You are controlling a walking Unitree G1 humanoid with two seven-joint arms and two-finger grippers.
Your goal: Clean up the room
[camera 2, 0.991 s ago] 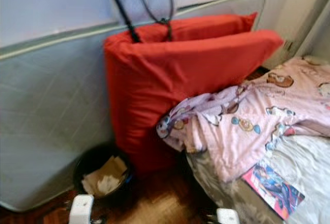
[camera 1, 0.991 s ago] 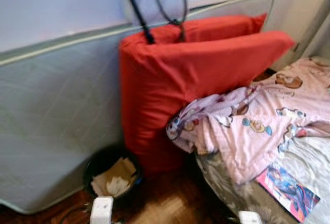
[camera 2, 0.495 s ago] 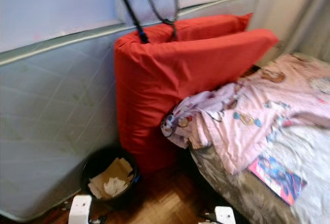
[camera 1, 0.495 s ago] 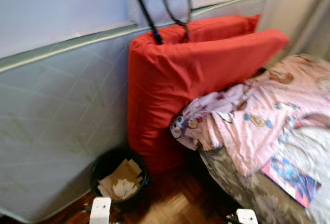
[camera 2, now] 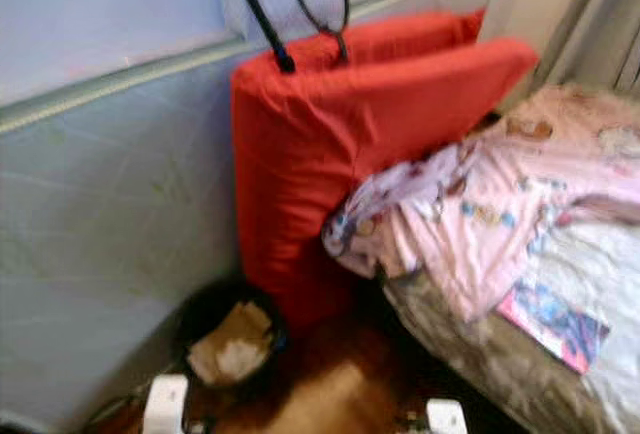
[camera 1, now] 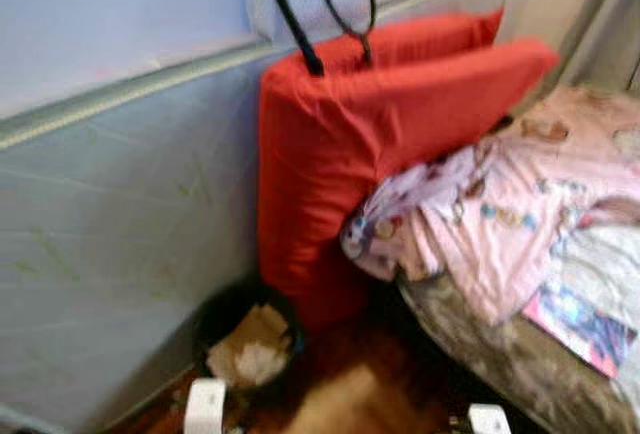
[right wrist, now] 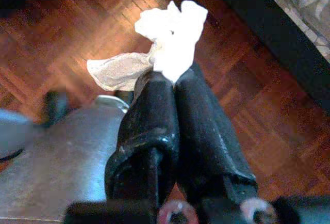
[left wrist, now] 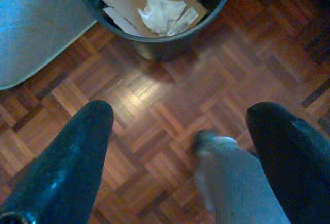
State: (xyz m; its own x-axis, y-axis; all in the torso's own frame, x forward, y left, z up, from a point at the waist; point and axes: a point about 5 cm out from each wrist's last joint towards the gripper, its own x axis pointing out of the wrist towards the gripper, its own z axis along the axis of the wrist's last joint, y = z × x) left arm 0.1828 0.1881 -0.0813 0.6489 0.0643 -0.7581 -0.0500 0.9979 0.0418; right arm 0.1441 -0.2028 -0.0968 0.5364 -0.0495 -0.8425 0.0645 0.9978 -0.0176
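My right gripper is clamped on a crumpled white tissue, my two black fingers pressed flat together with the paper pinched at their very tips. The tissue sticks out past the fingertips, over the brown parquet floor, with the dark edge of the bed off to one side. It is a soft, wrinkled wad, bright white where the light hits it, with a thinner, greyer flap trailing off from the pinched part. Its bulk runs on along the line of my fingers, away from the wrist, while the flap spreads crosswise to that line.

My left gripper hangs with its fingers spread wide apart and nothing between them, above the parquet, near a dark bin that holds cardboard scraps and another white wad.

Ahead of me the bin stands on the floor at the foot of a pale mattress leaning on the wall, just beside a red cushion propped upright. A pink patterned cloth lies rumpled over the bed, touching the cushion, and a colourful magazine rests on the bedding.
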